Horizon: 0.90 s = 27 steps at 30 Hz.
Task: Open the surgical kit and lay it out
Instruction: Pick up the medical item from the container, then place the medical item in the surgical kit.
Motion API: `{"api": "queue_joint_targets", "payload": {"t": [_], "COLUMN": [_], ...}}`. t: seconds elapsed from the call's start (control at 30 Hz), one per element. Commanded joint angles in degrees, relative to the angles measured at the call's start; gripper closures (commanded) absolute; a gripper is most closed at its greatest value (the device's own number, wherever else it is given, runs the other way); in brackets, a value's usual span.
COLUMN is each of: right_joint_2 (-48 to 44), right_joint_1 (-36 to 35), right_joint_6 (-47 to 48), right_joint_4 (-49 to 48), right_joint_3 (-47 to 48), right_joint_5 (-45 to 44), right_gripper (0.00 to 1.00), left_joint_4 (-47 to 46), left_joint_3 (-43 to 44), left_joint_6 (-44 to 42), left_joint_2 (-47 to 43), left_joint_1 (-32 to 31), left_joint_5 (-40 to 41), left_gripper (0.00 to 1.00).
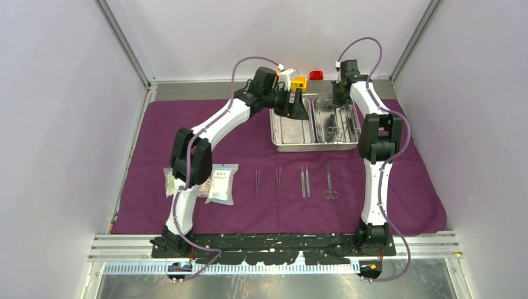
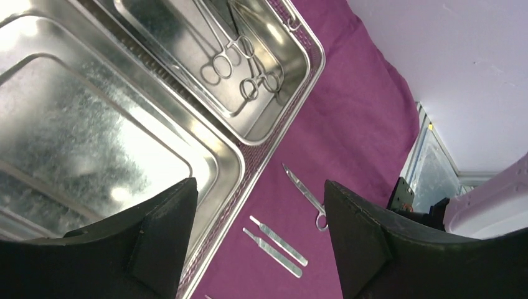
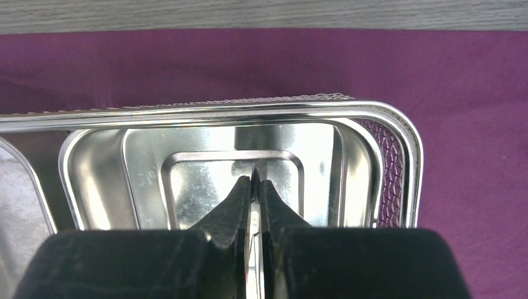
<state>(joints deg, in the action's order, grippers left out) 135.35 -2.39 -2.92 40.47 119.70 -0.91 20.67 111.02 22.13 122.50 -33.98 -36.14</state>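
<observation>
Top external view, left gripper (image 1: 297, 107) spread wide over steel tray (image 1: 311, 148), right gripper (image 3: 254, 184) pinching thin steel instrument (image 3: 253, 174) in right compartment, purple cloth (image 1: 249, 215) beneath.

The top view looks down from above and behind both arms, wide enough for the whole cloth (image 1: 398, 187) and tray (image 1: 314, 147). The left wrist view looks past its fingers (image 2: 155, 249), close over the tray's near edge. The right wrist view sits closer still, facing 1 compartment's end wall. All 3 share the tray.
</observation>
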Motion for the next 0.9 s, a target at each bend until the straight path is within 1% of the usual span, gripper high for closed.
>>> {"api": "queue_joint_targets", "payload": {"t": [0.0,0.17,0.33,0.63,0.77,0.87], "right_joint_2": [-5.58,-6.69,-8.07,-12.0,-15.7,-19.47], "right_joint_1": [0.28,0.28,0.26,0.26,0.25,0.2], "right_joint_6": [-0.24,-0.43,-0.86,-1.11,-1.42,-1.55], "right_joint_4": [-2.17,-1.42,0.48,6.17,7.99,8.67], "right_joint_3": [-0.14,0.67,2.0,4.58,2.85,-0.12], "right_joint_5": [0.12,1.08,2.2,2.31,2.65,2.57], "right_gripper": [1.0,1.0,1.0,1.0,1.0,1.0], "left_joint_4": [-4.53,-5.05,-5.07,-1.67,-0.14,1.37], "left_joint_3": [6.2,11.0,10.64,4.84,1.27,-1.25], "left_joint_6": [2.91,4.87,4.6,-1.93,-4.55,-6.37], "left_joint_2": [3.58,8.2,8.08,1.43,-3.12,-6.4], "left_joint_1": [-1.31,-1.78,-1.93,-1.8,-1.63,-1.34], "left_joint_5": [-1.49,-1.43,-1.29,1.05,2.3,3.05], "left_gripper": [0.24,0.25,0.26,0.26,0.26,0.26]}}
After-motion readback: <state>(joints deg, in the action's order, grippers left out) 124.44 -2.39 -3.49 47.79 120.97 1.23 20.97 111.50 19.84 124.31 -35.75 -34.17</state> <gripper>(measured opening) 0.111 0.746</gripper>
